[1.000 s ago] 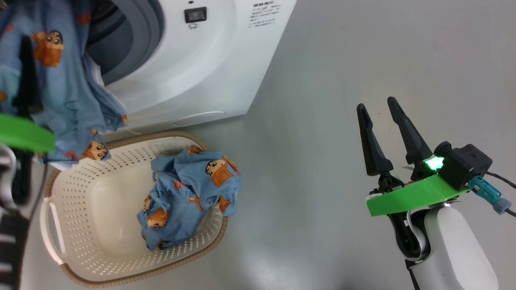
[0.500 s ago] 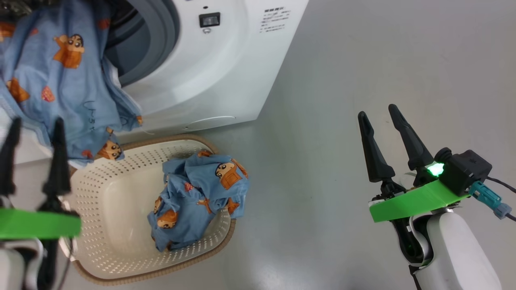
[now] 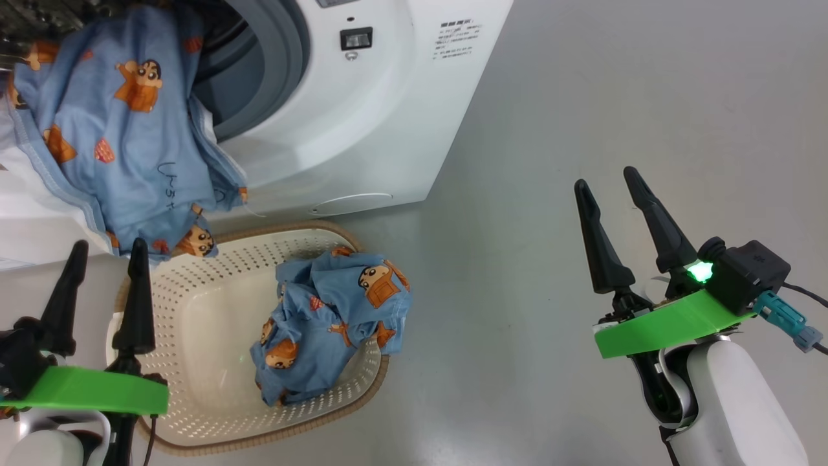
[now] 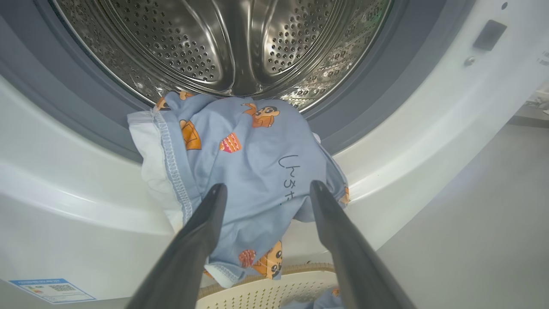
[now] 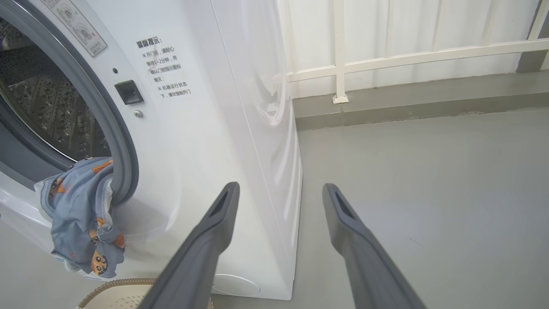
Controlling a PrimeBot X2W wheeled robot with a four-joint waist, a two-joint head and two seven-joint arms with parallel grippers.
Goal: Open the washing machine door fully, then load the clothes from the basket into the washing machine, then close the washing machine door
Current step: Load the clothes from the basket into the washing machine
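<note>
Left pincer (image 3: 110,246) and right pincer (image 3: 604,178) — both spread wide, empty. Hanging garment (image 3: 123,129) drapes the washing machine (image 3: 362,129) mouth; crumpled garment (image 3: 330,323) lies in the basket (image 3: 213,362) — probably soft, light, limp; pinch a raised fold.

Head view looks steeply down from above onto the floor (image 3: 582,97), the basket (image 3: 207,349) and the washer (image 3: 362,129) front at upper left. Left wrist view sits low and close, facing straight into the drum (image 4: 231,43) past a garment (image 4: 257,171) hanging from its mouth. Right wrist view stands further off, right of the opening, facing the washer's front corner and a railing (image 5: 339,51) beyond. All three share the hanging garment.
</note>
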